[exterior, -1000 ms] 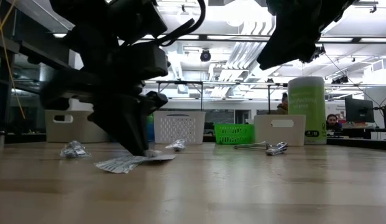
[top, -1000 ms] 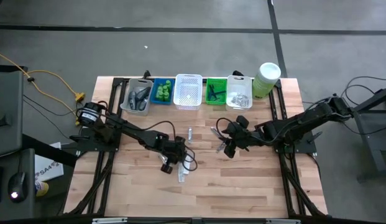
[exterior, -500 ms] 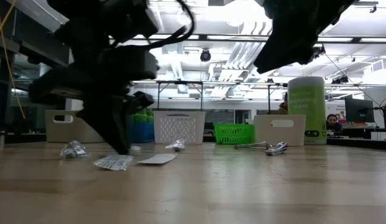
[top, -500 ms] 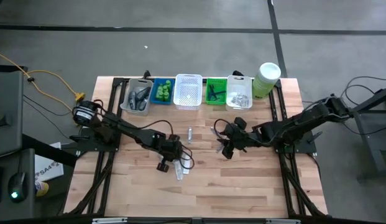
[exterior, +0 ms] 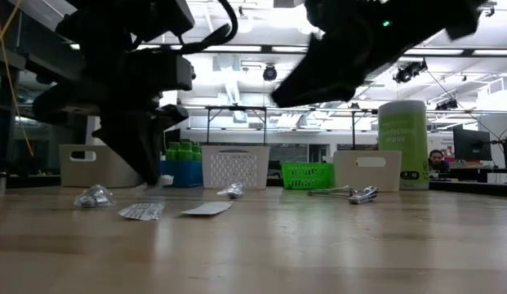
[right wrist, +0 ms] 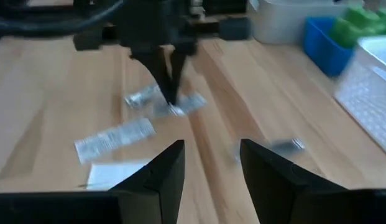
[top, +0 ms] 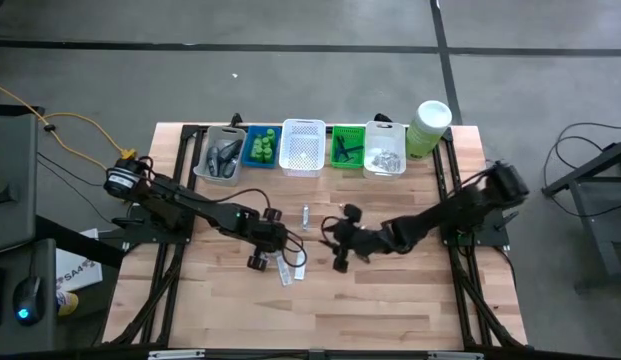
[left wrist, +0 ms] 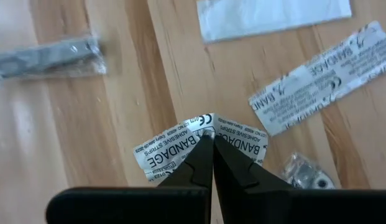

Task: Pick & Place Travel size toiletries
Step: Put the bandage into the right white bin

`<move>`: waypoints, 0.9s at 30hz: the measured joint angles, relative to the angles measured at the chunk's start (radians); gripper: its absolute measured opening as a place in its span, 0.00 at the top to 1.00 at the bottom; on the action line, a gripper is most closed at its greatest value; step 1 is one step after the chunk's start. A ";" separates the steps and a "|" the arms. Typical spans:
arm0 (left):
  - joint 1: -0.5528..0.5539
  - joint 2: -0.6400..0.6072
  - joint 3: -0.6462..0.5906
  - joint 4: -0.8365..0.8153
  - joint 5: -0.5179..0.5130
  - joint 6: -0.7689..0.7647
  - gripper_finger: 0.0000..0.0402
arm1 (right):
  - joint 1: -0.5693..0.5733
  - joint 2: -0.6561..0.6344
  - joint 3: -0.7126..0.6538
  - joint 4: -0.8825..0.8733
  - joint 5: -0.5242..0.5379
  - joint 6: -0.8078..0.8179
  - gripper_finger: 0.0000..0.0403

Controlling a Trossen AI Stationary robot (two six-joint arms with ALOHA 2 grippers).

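**Left wrist view: sachet pinched at mid-length**

Left gripper (left wrist: pixel 207 138) is closed on a bandage sachet (left wrist: pixel 199 144), just above the tabletop (left wrist: pixel 137 93), its long axis crosswise to the fingers. Right gripper (right wrist: pixel 210 158), half-open and empty, faces it nearby.

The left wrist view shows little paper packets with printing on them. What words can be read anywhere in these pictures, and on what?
"BANDAGE" and "ADHESIVE STRIP": on the folded sachet pinched in the shut left pincer.
"BANDAGE", twice: on the flat sachet lying beside it; its smaller print is too small to read.
Pale lettering on the green canister: too blurred to read.
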 joint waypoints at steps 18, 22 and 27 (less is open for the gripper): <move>-0.004 -0.003 0.054 0.095 0.012 0.069 1.00 | 0.000 0.341 0.000 0.491 -0.075 -0.304 0.62; -0.005 -0.004 0.071 0.094 0.060 0.084 1.00 | 0.004 0.340 0.001 0.503 -0.073 -0.376 0.56; -0.005 -0.004 0.071 0.116 0.115 0.084 1.00 | 0.008 0.338 0.001 0.537 -0.080 -0.564 0.44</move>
